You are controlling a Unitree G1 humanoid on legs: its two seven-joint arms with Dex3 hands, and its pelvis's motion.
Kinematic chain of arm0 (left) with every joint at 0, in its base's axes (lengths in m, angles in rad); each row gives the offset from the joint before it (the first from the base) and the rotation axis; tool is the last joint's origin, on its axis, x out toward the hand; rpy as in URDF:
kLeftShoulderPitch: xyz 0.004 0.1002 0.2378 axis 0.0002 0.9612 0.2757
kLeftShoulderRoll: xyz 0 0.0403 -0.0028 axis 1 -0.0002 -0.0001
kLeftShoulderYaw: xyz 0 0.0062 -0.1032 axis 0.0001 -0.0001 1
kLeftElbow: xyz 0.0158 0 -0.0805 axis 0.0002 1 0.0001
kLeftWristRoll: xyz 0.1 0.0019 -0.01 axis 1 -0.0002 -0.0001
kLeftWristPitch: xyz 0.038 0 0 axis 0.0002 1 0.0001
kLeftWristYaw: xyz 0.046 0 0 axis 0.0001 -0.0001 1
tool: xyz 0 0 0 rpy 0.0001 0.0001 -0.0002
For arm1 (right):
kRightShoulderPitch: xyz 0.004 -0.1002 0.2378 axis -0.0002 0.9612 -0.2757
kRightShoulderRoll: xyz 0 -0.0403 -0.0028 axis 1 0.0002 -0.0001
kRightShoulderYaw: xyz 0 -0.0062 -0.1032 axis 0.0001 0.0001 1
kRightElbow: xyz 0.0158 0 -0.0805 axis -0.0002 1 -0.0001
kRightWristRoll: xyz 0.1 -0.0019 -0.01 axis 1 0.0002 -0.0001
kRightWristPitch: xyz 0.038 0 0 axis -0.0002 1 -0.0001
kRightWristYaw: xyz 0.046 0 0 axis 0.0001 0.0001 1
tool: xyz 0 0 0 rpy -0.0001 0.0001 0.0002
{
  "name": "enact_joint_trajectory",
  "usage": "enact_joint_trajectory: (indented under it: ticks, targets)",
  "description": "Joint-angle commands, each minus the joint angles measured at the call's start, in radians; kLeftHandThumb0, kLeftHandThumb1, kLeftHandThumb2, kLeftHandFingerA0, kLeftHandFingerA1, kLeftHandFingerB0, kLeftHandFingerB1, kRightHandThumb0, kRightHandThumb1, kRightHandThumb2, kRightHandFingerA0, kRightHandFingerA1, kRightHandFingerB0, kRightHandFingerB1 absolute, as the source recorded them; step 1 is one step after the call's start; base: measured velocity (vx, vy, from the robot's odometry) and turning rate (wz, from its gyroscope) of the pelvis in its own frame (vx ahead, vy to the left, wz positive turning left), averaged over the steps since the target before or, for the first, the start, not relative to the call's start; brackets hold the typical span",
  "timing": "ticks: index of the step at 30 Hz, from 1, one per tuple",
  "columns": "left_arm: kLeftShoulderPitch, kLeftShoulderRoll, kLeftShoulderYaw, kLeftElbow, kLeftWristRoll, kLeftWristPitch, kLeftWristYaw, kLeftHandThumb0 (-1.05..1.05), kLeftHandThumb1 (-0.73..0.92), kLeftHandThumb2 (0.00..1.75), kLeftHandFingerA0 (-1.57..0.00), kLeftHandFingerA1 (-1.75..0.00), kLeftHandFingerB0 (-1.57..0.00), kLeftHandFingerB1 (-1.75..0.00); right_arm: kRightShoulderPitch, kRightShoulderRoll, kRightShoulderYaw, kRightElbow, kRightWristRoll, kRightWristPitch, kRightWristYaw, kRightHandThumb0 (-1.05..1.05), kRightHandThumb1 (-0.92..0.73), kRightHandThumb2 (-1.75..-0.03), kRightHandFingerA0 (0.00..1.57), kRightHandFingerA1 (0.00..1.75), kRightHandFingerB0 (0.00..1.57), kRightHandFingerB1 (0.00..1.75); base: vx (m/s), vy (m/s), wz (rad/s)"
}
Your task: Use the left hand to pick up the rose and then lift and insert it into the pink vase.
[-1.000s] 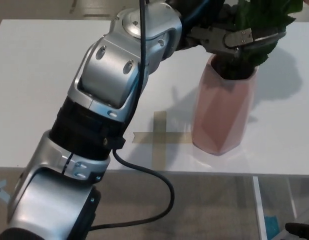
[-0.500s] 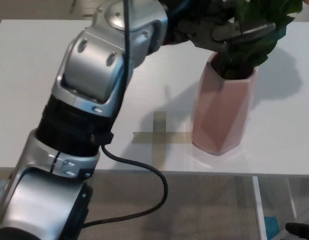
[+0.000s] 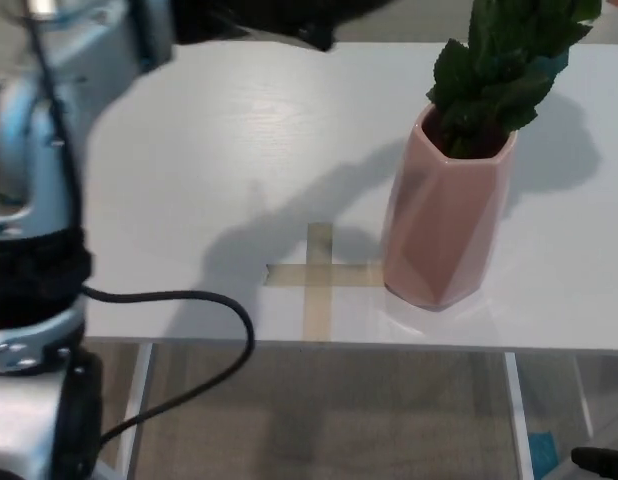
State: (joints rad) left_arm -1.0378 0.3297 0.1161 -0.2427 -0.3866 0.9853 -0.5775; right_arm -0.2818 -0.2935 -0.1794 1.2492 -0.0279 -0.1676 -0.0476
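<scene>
Since the rose (image 3: 499,75) stands stem-down in the pink vase (image 3: 444,215) on the table (image 3: 239,150) with nothing holding it, looks basically done, though the left hand (image 3: 274,18) is a dark blur at the top edge, fingers can't tell.

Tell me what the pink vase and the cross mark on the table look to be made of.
The pink vase looks like matte ceramic or plastic: flat facets, soft sheen, no glare. The cross mark looks like tan masking tape: thin flat strips stuck to the white table.
</scene>
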Motion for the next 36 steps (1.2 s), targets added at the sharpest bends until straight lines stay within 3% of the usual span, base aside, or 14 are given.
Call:
enact_joint_trajectory:
  ticks: [1,7,8,12,13,16,19,22,25,26,27,31,32,36]
  targets:
    - [0.055,0.085,0.114,-0.131,-0.181,0.118,-0.077,-0.79,0.55,0.57,0.0,-0.18,0.0,-0.1,0.026,0.007,-0.003,0.011,0.006,0.001,-0.004,-0.28,-0.54,-0.55,0.75,0.52,0.66,0.48,0.0,0.0,0.0]
    - [0.249,0.159,0.277,-0.292,-0.287,0.053,-0.139,-0.83,0.56,0.59,0.0,-0.21,0.0,-0.11,0.036,0.01,-0.009,0.012,0.013,0.0,0.0,-0.28,-0.54,-0.55,0.75,0.52,0.67,0.48,0.0,0.0,0.0]
    - [0.337,0.171,0.345,-0.338,-0.315,0.016,-0.17,-0.78,0.45,0.87,-0.01,-0.14,0.0,-0.12,0.035,0.008,-0.012,0.012,0.016,-0.001,0.003,-0.26,-0.54,-0.55,0.76,0.52,0.67,0.48,0.0,0.0,0.0]
    - [0.586,0.192,0.475,-0.455,-0.327,-0.082,-0.245,-0.8,0.46,0.88,-0.05,-0.17,-0.02,-0.11,0.049,0.004,-0.007,0.015,0.008,-0.009,0.005,-0.27,-0.54,-0.55,0.75,0.52,0.66,0.48,0.0,0.0,0.0]
    - [0.67,0.197,0.514,-0.488,-0.321,-0.113,-0.271,-0.9,0.57,0.63,-0.01,-0.25,0.0,-0.19,0.053,0.001,-0.004,0.016,0.004,-0.01,0.004,-0.27,-0.54,-0.55,0.75,0.52,0.66,0.48,0.0,0.0,0.0]
    - [0.862,0.184,0.593,-0.534,-0.309,-0.165,-0.319,-0.87,0.55,0.57,-0.01,-0.26,0.0,-0.16,0.064,-0.003,0.003,0.023,-0.005,-0.006,-0.004,-0.25,-0.54,-0.54,0.75,0.51,0.66,0.47,0.0,0.0,0.0]
    - [1.07,0.127,0.648,-0.538,-0.268,-0.242,-0.36,-0.72,0.39,0.84,-0.01,-0.22,0.0,-0.12,0.076,-0.007,0.008,0.029,-0.012,-0.006,-0.01,-0.25,-0.54,-0.54,0.75,0.51,0.67,0.47,0.0,0.0,0.0]
    - [1.201,0.081,0.658,-0.507,-0.239,-0.305,-0.382,-0.83,0.41,0.66,-0.03,-0.23,-0.02,-0.16,0.089,-0.004,0.011,0.032,-0.013,-0.009,-0.007,-0.25,-0.54,-0.54,0.76,0.51,0.67,0.47,0.0,0.0,0.0]
    - [1.306,0.044,0.651,-0.465,-0.219,-0.363,-0.405,-0.6,0.36,0.79,-0.01,-0.32,-0.01,-0.17,0.093,-0.003,0.011,0.033,-0.012,-0.003,-0.011,-0.25,-0.55,-0.55,0.76,0.52,0.66,0.47,0.0,0.0,0.0]
    - [1.365,0.018,0.632,-0.417,-0.183,-0.417,-0.423,-0.68,0.45,0.55,-0.1,-0.29,-0.08,-0.23,0.089,-0.004,0.006,0.034,-0.007,0.001,-0.012,-0.25,-0.54,-0.54,0.76,0.52,0.67,0.47,0.0,0.0,0.0]
    - [1.393,0.008,0.621,-0.393,-0.167,-0.443,-0.428,-0.33,0.16,0.81,-0.01,-0.48,0.0,-0.47,0.087,-0.003,0.004,0.034,-0.004,0.005,-0.015,-0.24,-0.55,-0.54,0.76,0.52,0.67,0.48,0.0,0.0,0.0]
    - [1.484,-0.019,0.541,-0.234,-0.081,-0.572,-0.426,-0.59,0.44,0.55,-0.45,-0.39,-0.43,-0.35,0.091,-0.005,0.005,0.035,-0.005,0.009,-0.014,-0.22,-0.54,-0.55,0.76,0.52,0.66,0.48,0.0,0.0,0.0]
    - [1.494,-0.018,0.516,-0.188,-0.05,-0.603,-0.411,-0.61,0.39,0.76,-0.44,-0.49,-0.4,-0.45,0.092,-0.006,0.006,0.035,-0.006,0.01,-0.013,-0.22,-0.54,-0.55,0.76,0.52,0.66,0.48,0.0,0.0,0.0]
    - [1.498,-0.002,0.398,0.051,0.109,-0.732,-0.277,-0.55,0.48,0.55,-0.56,-0.41,-0.57,-0.4,0.093,-0.006,0.012,0.036,-0.013,0.009,-0.022,-0.22,-0.54,-0.55,0.77,0.53,0.66,0.48,0.0,0.0,0.0]
